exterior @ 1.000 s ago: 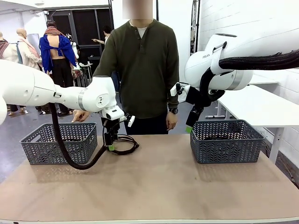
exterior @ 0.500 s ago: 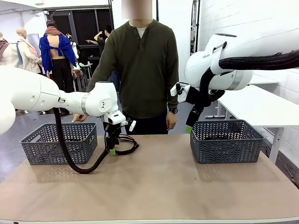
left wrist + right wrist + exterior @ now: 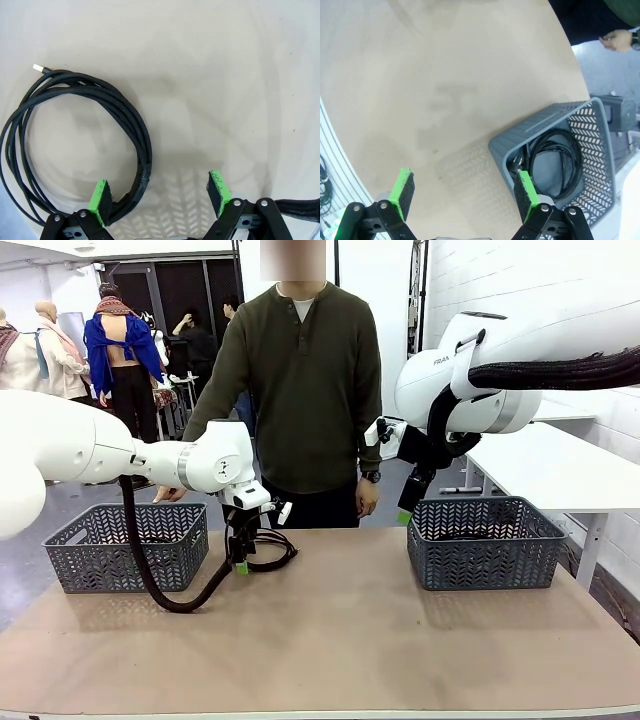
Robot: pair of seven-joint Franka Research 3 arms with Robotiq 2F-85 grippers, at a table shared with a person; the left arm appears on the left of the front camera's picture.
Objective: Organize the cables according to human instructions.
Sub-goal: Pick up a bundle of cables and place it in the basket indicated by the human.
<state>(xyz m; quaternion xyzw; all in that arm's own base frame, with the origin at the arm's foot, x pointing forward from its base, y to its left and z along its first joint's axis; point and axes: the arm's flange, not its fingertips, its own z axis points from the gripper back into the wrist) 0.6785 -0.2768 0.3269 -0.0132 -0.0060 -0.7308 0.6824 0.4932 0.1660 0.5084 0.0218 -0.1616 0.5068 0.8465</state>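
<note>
Hiding coiled cable (image 3: 268, 550), left hand (image 3: 240, 562).

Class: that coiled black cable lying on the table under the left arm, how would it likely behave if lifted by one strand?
The coiled cable looks braided and thin, so probably floppy and light. Its loops lie loose, bound at one spot, so they would likely sag or spread. Flat on the table, it seems unlikely to roll.

On the desk (image 3: 330, 640) one basket (image 3: 128, 545) stands at the left side and another basket (image 3: 485, 540) at the right. A coiled cable (image 3: 268, 548) lies on the desk between them, nearer the left basket. Another cable (image 3: 555, 157) lies inside the right basket. The person (image 3: 300, 390) stands behind the desk.
</note>
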